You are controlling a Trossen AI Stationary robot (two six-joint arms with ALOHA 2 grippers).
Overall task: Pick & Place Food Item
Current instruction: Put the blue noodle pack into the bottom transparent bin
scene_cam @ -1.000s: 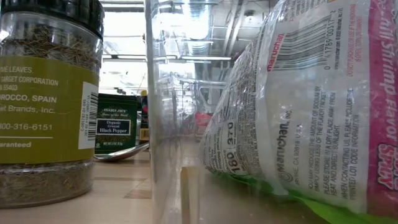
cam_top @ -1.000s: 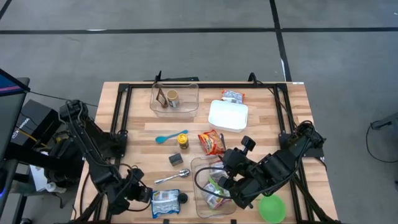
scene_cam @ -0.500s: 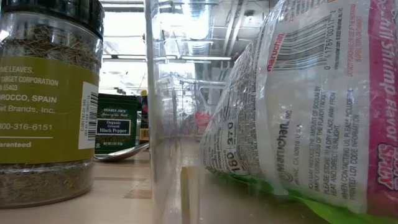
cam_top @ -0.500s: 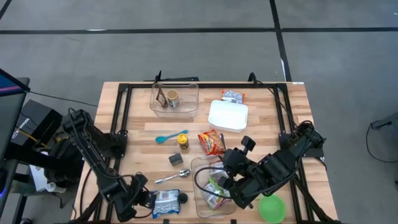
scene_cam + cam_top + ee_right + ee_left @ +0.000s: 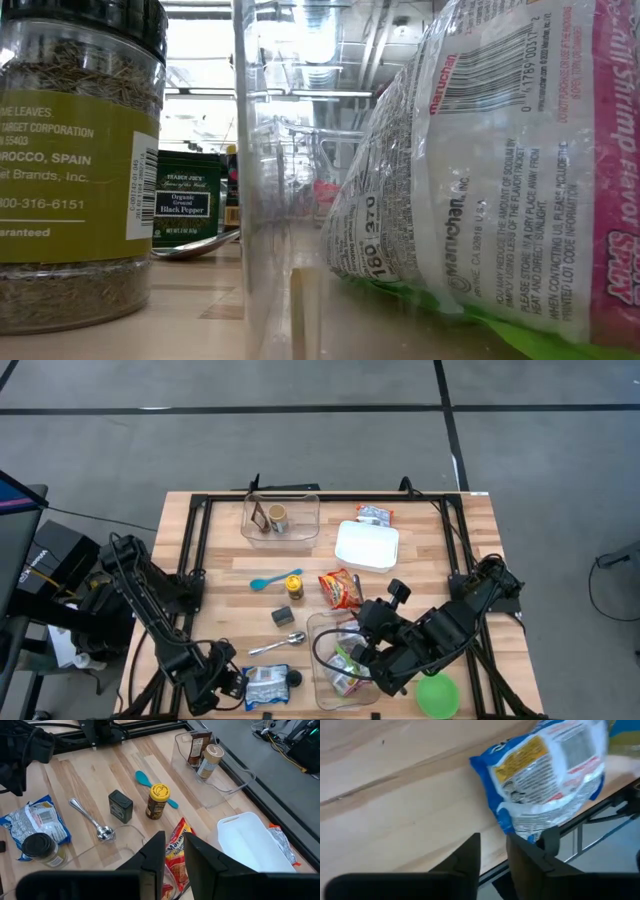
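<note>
A blue-and-white food packet (image 5: 266, 686) lies flat on the table by the near edge, beside a black-lidded herb jar (image 5: 293, 679). My left gripper (image 5: 226, 686) is low at the packet's left side; in its wrist view the fingers (image 5: 494, 852) stand a narrow gap apart with bare wood between them, and the packet (image 5: 547, 775) lies just beyond one fingertip. My right gripper (image 5: 175, 847) hovers above the clear container (image 5: 345, 660), which holds noodle packets, its fingers slightly apart with nothing between them. My left gripper slants down toward the table from the left. One fingertip (image 5: 522, 845) stands right at the packet's near corner (image 5: 520, 831); I cannot tell whether it touches. The packet lies flat on the wood.
On the table are a metal spoon (image 5: 95, 822), a black pepper tin (image 5: 121, 806), a yellow-lidded jar (image 5: 157, 800), a blue spoon (image 5: 150, 782), a red noodle packet (image 5: 340, 588), a white box (image 5: 366, 545), a clear bin (image 5: 281, 518) at the back, and a green bowl (image 5: 437, 695).
My left gripper has come down and toward the table's near edge, ending close beside the blue-and-white packet. The packet has stayed where it was.
</note>
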